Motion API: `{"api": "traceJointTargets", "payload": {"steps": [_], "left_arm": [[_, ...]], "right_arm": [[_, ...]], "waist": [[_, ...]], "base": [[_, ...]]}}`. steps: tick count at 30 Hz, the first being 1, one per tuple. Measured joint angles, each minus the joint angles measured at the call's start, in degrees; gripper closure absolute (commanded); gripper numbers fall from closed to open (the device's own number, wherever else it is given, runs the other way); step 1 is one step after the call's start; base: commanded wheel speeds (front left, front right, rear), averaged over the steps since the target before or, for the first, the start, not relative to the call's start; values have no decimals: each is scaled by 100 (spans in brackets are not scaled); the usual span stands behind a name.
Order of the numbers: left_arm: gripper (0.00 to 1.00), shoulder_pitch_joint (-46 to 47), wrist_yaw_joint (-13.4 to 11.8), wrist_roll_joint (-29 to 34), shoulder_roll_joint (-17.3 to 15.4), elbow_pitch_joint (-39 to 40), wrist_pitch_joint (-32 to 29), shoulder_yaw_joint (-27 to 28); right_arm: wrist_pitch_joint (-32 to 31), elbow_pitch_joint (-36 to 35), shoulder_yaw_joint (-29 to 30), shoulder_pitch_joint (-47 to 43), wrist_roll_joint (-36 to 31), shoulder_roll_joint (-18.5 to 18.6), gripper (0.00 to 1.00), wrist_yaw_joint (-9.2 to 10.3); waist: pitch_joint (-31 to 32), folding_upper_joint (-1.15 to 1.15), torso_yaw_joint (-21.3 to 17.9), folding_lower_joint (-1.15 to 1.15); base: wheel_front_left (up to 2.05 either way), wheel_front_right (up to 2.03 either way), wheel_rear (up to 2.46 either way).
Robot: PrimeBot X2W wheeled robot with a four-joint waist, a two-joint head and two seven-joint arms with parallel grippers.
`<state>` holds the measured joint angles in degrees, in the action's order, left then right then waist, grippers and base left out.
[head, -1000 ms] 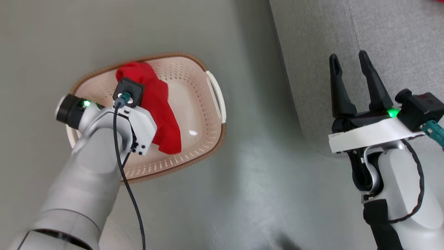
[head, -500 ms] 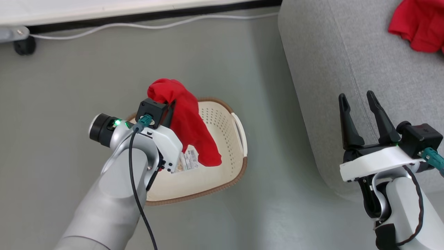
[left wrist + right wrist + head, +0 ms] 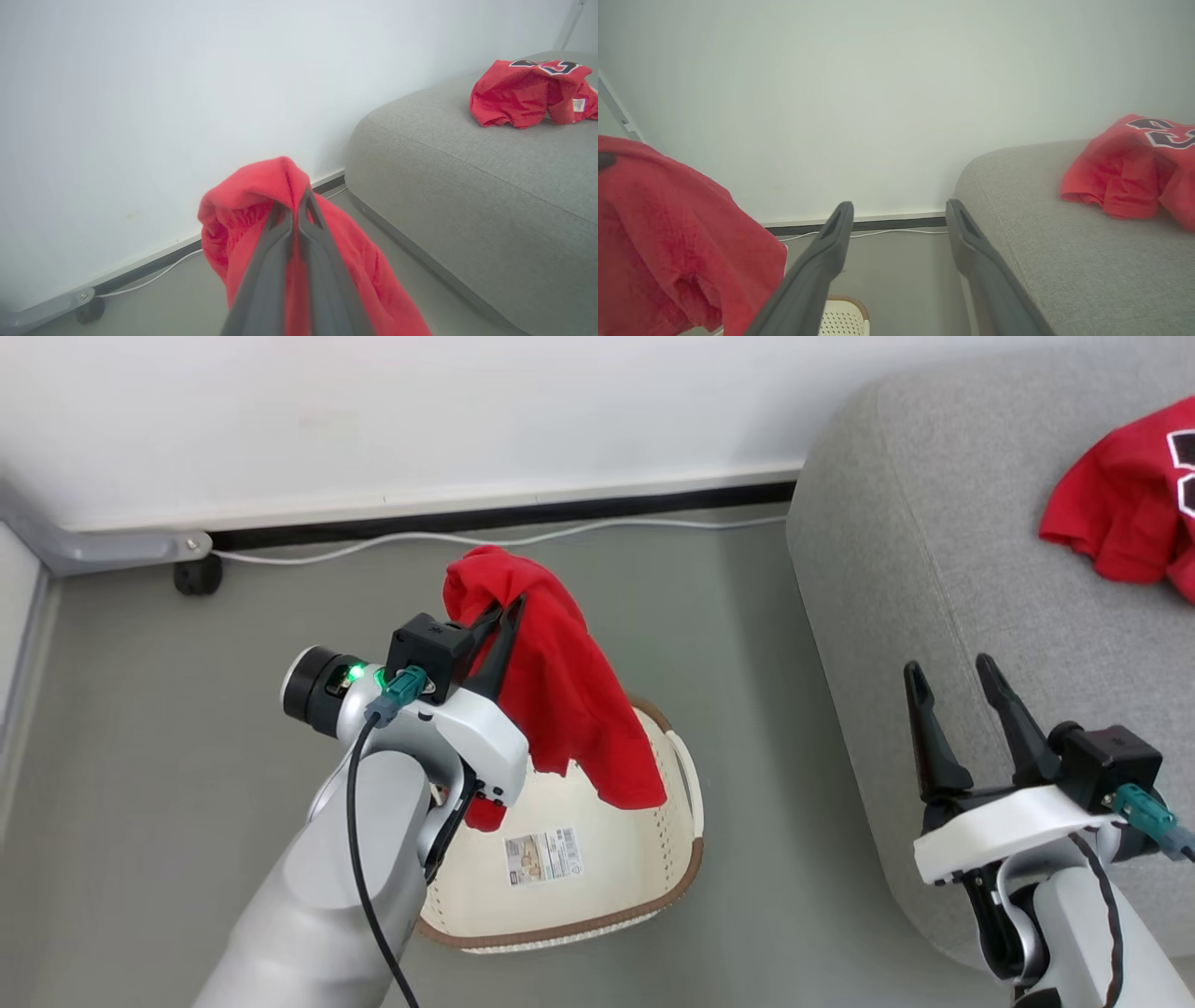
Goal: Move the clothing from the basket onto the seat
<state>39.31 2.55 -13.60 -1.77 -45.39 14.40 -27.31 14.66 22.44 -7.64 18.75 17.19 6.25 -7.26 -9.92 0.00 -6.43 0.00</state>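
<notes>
The jersey [image 3: 1116, 504] lies on the seat [image 3: 934, 616], so about half the task looks done. The plain red garment [image 3: 569, 709] hangs well off the seat, over the basket [image 3: 597, 896] beside it, pinched in the closed left gripper [image 3: 512, 607]. The right gripper [image 3: 946, 667] stands open and empty at the seat's front. This garment is not yet on the seat.

jersey [image 3: 1120, 513]: cut by right edge | basket [image 3: 616, 887]: left part behind left forearm [image 3: 317, 896] | sticker [image 3: 541, 856]: print too small, maybe barcode
</notes>
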Motion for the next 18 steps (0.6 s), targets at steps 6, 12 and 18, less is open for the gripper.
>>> {"api": "traceJointTargets", "payload": {"steps": [6, 12, 18], "left_arm": [[100, -153, 98, -68, 0, 594, 1, 43], [100, -159, 149, -105, -5, 1038, 2, 3], [100, -155, 166, -105, -64, 1277, -4, -60]], "right_arm": [[0, 57, -7, -182, 0, 8, 0, 0], [0, 73, -1, -314, 0, 1, 0, 0], [0, 52, -54, -321, 1, -3, 0, 0]], "waist": [[274, 0, 116, 0], [372, 0, 211, 0], [389, 0, 206, 0]], "base": [[0, 0, 0], [0, 0, 0], [0, 0, 0]]}}
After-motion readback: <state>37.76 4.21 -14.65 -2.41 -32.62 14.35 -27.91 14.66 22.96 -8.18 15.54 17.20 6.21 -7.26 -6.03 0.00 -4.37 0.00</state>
